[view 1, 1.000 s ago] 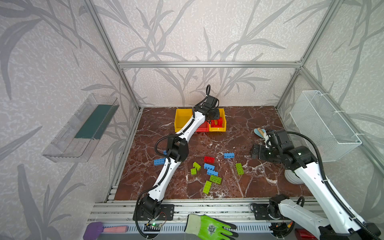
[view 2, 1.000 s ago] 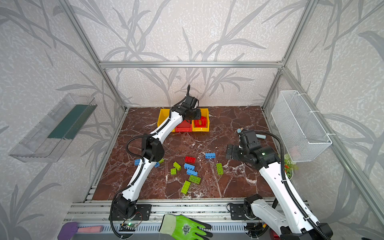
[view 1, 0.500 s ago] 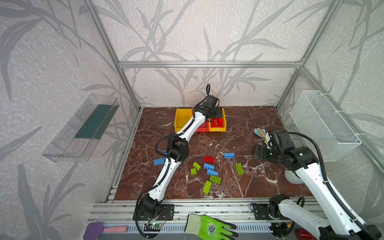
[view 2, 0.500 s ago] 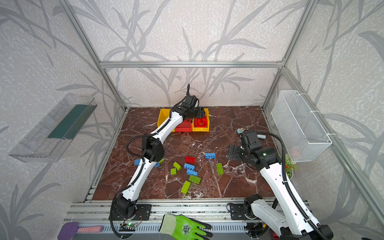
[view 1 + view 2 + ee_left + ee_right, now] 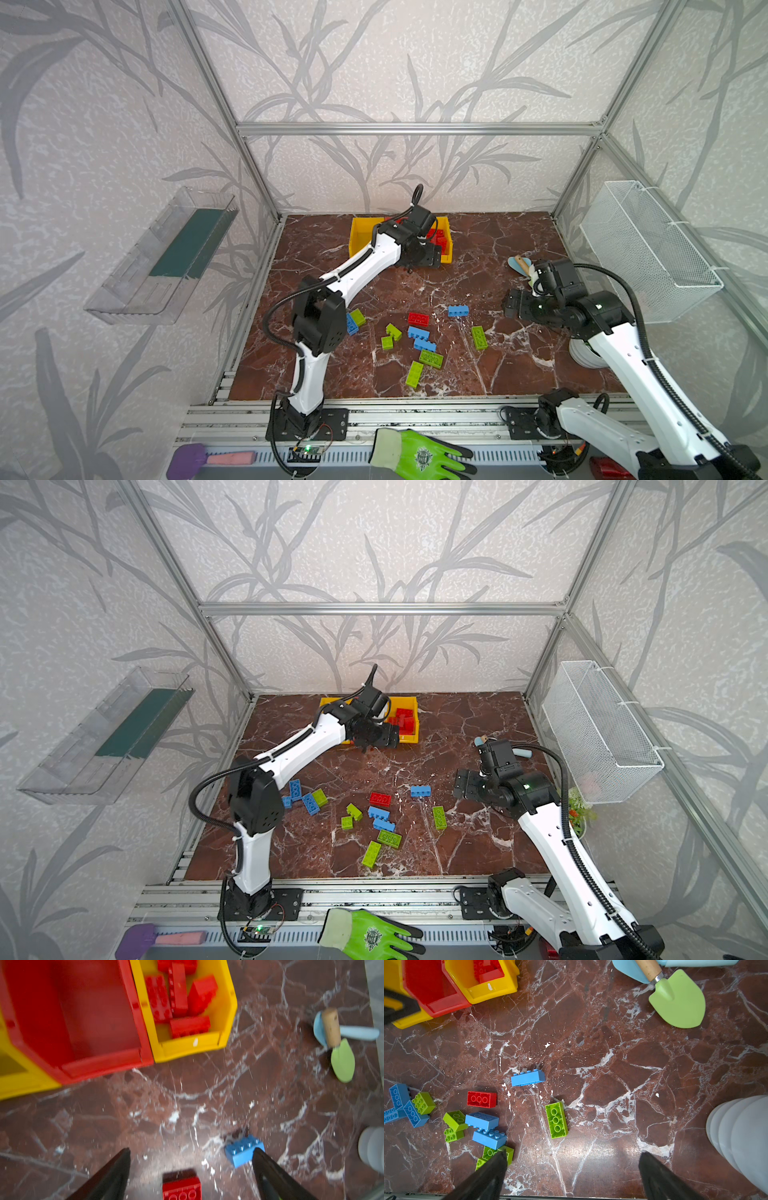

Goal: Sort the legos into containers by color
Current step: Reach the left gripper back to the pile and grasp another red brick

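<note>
Three joined containers stand at the back: a yellow bin [image 5: 187, 1047] holding several red legos [image 5: 178, 1001], a red bin [image 5: 72, 1022] beside it and another yellow bin [image 5: 360, 239]. My left gripper [image 5: 191, 1150] hangs open and empty just in front of them, seen in both top views [image 5: 424, 259] [image 5: 380, 739]. Loose legos lie mid-floor: a red brick [image 5: 417, 318], blue bricks [image 5: 458, 310] and lime green bricks [image 5: 478, 336]. My right gripper [image 5: 573, 1153] is open above bare floor to the right of the green brick [image 5: 556, 1120], as a top view [image 5: 513, 305] shows.
A green trowel [image 5: 679, 1001] and a blue scoop [image 5: 519, 264] lie at the right back. A white stack of dishes [image 5: 741, 1136] sits under my right arm. A wire basket [image 5: 648, 249] hangs on the right wall, a clear tray [image 5: 166, 257] on the left.
My left gripper opened over the yellow bin with the red legos, then drew back to the front of the bins. The right arm has hardly moved.
</note>
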Robot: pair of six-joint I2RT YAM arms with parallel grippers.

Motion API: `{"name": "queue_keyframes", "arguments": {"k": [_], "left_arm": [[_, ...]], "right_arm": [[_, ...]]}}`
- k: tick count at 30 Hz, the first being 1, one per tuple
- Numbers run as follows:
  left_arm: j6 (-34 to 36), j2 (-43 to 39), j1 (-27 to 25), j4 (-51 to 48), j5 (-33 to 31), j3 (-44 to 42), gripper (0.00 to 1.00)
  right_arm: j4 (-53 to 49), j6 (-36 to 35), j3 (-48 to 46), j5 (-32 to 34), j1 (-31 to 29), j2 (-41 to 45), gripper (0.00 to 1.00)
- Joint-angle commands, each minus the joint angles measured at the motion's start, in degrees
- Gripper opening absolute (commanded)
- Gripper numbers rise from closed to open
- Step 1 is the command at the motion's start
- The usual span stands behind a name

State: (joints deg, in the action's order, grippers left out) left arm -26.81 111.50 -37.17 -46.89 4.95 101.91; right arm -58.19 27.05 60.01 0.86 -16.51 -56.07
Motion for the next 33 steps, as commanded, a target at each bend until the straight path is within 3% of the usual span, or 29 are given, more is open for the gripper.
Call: {"name": "queue_keyframes", "arguments": {"k": [1, 9, 12, 23, 33], "left_arm": [[-4.5, -6.1, -2.6, 1.8, -0.1, -9.6, 0.92], [-11.9, -10.5, -12.8, 1.6, -4.1, -20.4, 0.92], [-14.5, -11.7, -12.7, 2.0, -7.6, -23.2, 0.93], [-14.4, -7.3, -12.4, 2.4, -10.7, -24.0, 0.94], [-11.7, -1.6, -12.1, 3.5, -9.0, -22.1, 0.94]], "right_arm": [[-0.3, -0.4, -2.0, -1.3, 0.2, 1.7, 0.99], [-3.0, 1.2, -5.1, -2.5, 0.0, 6.2, 0.99], [-5.4, 2.1, -5.7, -1.9, 0.0, 9.0, 0.99], [-12.2, 3.2, -4.9, -0.5, 0.0, 15.8, 0.99], [-14.0, 4.3, -3.9, 0.5, 0.0, 17.7, 0.99]]}}
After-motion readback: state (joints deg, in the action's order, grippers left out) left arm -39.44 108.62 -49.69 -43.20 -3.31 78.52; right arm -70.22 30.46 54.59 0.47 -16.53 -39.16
